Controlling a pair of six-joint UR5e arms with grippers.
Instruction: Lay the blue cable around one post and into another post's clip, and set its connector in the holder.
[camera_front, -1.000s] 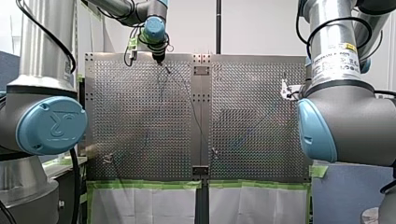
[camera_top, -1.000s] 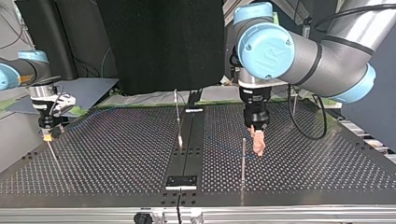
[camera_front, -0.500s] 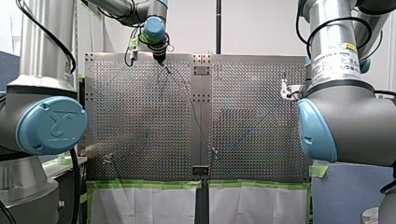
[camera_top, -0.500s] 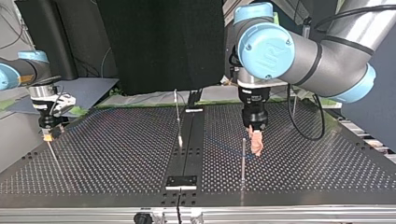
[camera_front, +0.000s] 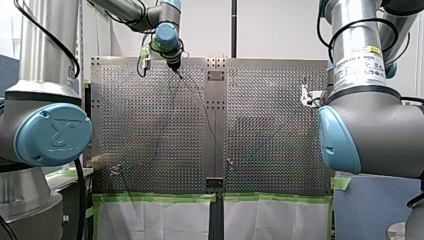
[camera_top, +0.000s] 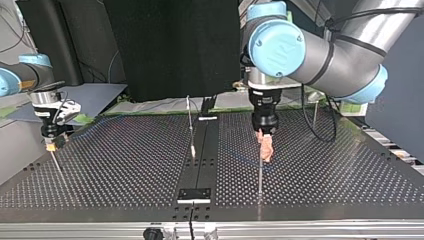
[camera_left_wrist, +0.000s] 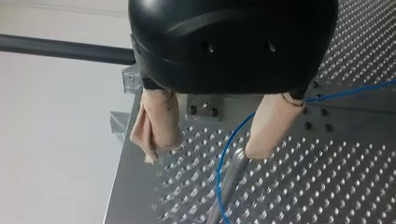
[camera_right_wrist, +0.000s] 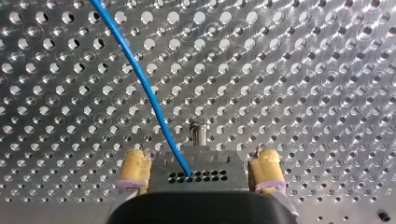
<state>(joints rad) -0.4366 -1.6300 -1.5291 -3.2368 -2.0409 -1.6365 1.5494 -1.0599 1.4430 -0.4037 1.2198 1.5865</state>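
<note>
Post (camera_left_wrist: 231, 175) just ahead of our left gripper (camera_left_wrist: 205, 150); fingers (camera_left_wrist: 159, 116) apart, blue cable (camera_left_wrist: 222, 156) loose between them, running alongside the post.

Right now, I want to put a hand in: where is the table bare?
Bare: between my right gripper and the near bracket; beyond my left gripper, toward the top view's right. Crowded: the post beside it, with the blue cable.

A post (camera_left_wrist: 232, 175) is set on the tabletop (camera_left_wrist: 336, 186), just beside the fingers (camera_left_wrist: 273, 126) of my left gripper (camera_left_wrist: 205, 149); the cable (camera_left_wrist: 219, 168) is curved alongside it.
</note>
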